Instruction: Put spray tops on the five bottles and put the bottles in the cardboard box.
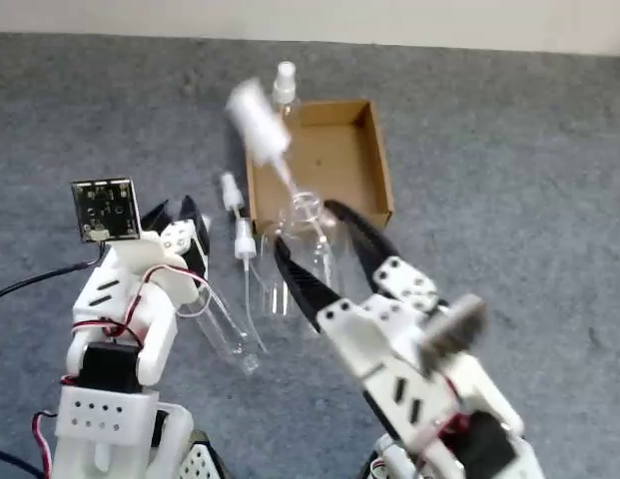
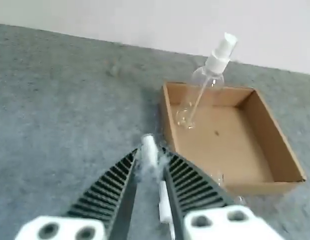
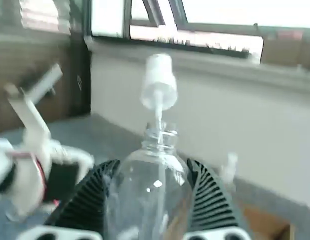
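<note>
End effector (image 3: 154, 170) around bottle (image 3: 154, 197), tube (image 3: 158, 119) inside

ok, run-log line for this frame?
right gripper: shut on clear plastic bottle | white spray top: tube in neck, not seated | left gripper: by loose spray tops | second clear bottle: lying on grey carpet

Indoor workroom, likely a small lab or office: grey carpet (image 1: 509, 150) is stretching beneath and ahead of the left gripper (image 2: 150, 154), a plain white wall (image 2: 120, 20) is rising beyond it, and daylight is coming through framed windows (image 3: 219, 12) above and beyond the right gripper (image 3: 152, 165).
</note>
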You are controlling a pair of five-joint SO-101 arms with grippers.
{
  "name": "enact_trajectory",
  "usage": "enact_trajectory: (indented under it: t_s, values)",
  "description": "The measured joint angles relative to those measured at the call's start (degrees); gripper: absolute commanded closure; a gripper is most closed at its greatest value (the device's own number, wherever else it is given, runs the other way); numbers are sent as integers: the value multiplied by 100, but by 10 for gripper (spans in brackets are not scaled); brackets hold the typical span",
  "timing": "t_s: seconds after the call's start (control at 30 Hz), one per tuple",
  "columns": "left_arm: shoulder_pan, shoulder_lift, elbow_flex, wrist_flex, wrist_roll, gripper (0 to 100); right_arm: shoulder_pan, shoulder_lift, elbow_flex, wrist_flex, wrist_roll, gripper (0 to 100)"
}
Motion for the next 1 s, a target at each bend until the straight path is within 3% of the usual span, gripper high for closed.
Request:
enact_trajectory:
  t_s: [0.2, 0.4, 0.73, 0.87, 1.0]
  values:
    - [44, 0, 44, -844, -580, 992, 44, -325, 1310, -141, 26, 995]
    - [800, 0, 44, -1407, -677, 992, -545, -958, 1327, 686, 44, 995]
    - [958, 0, -211, -1486, -703, 992, -527, -1196, 1327, 905, 510, 995]
    - [958, 0, -343, -1477, -703, 992, -352, -1204, 1380, 475, 519, 995]
    - [958, -237, -879, -686, -941, 992, 211, -765, 1398, -114, 519, 995]
